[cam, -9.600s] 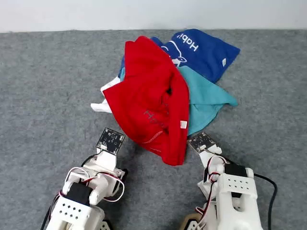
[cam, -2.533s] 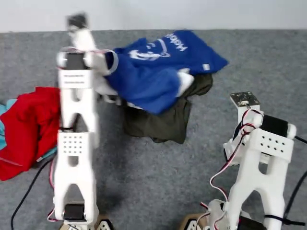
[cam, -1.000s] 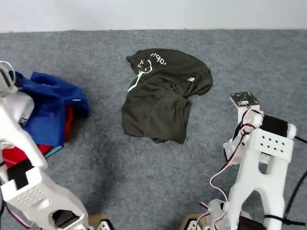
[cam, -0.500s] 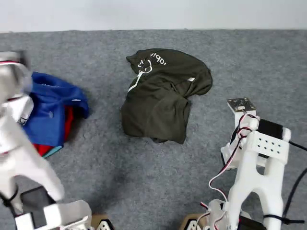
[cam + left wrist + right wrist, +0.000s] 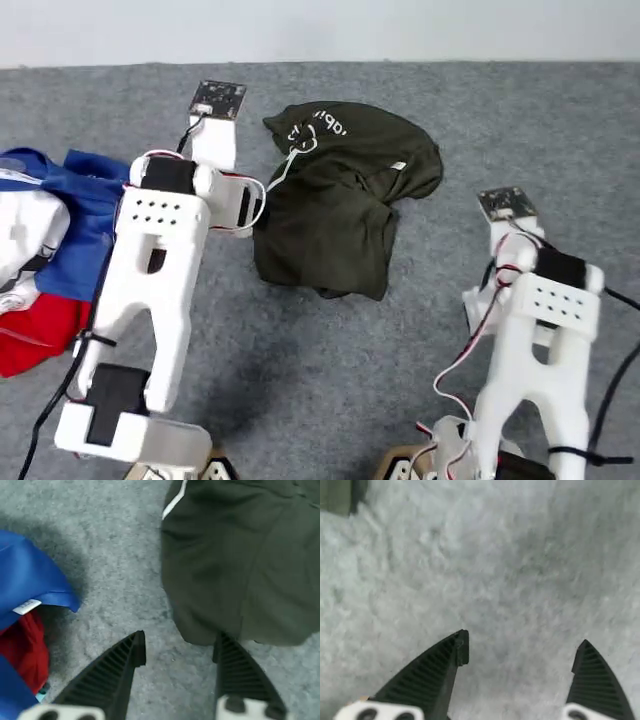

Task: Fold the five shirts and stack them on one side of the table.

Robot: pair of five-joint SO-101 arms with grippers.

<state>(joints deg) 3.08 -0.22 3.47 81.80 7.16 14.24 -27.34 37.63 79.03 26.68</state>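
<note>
— Left tool (image 5: 177,647) first: how does it stand?

— Partly open, with nothing between its fingers. On my left wrist feed, one finger (image 5: 131,652) hangs over bare grey table (image 5: 300,400) and the other is at the hem of the dark green shirt (image 5: 240,555). I can't tell from here whether it touches the cloth.

— Fine. Now walk me across from the left edge.

— At the far left of the high view I have a loose heap. The blue shirt (image 5: 90,210) is on top toward the back, a white shirt (image 5: 25,235) is bunched at the very edge, and the red shirt (image 5: 35,335) pokes out at the front. None of it is folded. My wrist feed catches the same blue and red just beside the open tool.

— And then?

— Then the left arm (image 5: 160,240), stretched up the table between that heap and the dark green shirt. The dark shirt lies crumpled near the middle, toward the back, well apart from the heap. It has white print showing at its far end.

— What about the right side?

— The right arm (image 5: 535,310) stands to the right of the dark shirt and is not touching it. The right tool (image 5: 522,647) is spread and holds nothing, and I see only grey table surface between its fingers.
</note>
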